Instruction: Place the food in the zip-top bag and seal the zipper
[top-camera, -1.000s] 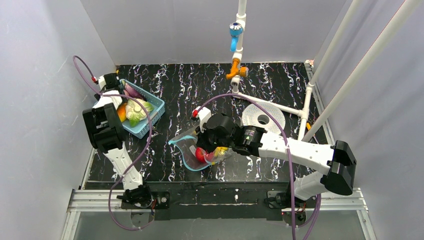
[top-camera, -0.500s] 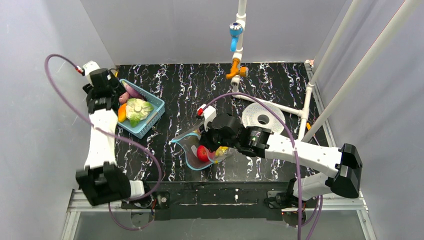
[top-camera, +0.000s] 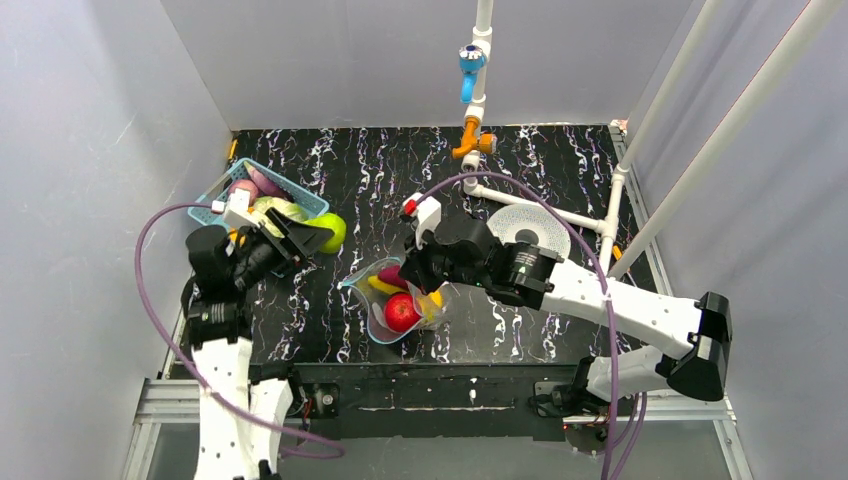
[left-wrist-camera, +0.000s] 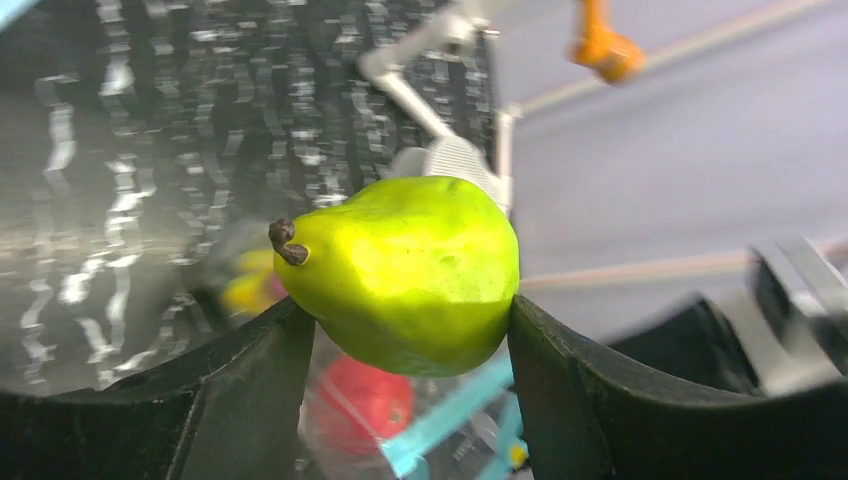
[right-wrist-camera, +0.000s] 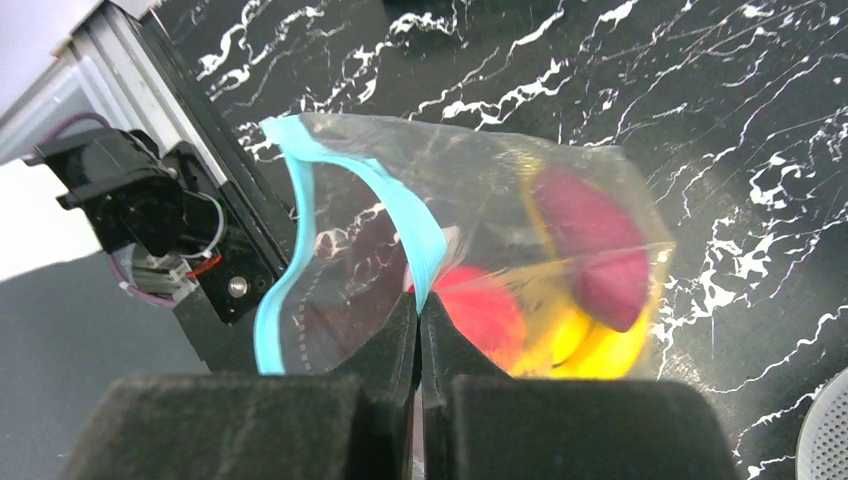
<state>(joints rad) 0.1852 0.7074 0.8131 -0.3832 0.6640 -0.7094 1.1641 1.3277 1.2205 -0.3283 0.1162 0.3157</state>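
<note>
Carrying the pear (left-wrist-camera: 410, 275) in half-open jaws, the left tool (top-camera: 318, 236) hovers beside the basket (top-camera: 290, 188), left of the bag (top-camera: 385, 300). The right tool (right-wrist-camera: 418, 318) pinches its zipper (right-wrist-camera: 402, 215) tight; a sagging mouth could bounce the pear out.

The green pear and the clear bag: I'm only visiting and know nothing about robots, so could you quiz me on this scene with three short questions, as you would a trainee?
1. True or false: the left gripper holds the green pear.
2. The right gripper is pinched on: A the zipper of the zip-top bag; B a blue basket; C a white pipe.
3. Where is the red apple?
Key: 1 true; 2 A; 3 inside the zip-top bag.
</note>
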